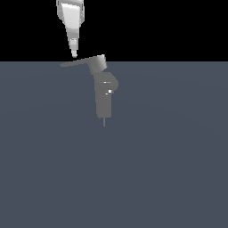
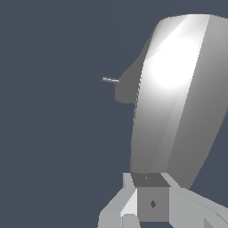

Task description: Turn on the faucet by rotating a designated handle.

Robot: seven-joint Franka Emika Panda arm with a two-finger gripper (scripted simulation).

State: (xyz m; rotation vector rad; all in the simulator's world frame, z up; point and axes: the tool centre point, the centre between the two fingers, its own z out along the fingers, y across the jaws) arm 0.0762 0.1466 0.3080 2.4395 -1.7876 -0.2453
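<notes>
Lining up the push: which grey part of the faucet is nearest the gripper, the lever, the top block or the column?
The handle, the thin lever: the gripper hangs just above its middle.

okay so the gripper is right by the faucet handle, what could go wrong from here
The gripper sits close to the middle of the thin handle; pushing there, it could slide over the top without turning it. The wrist view is partly filled by a pale curved surface, so contact is hard to check; pressing downward might jam against the faucet.
</notes>
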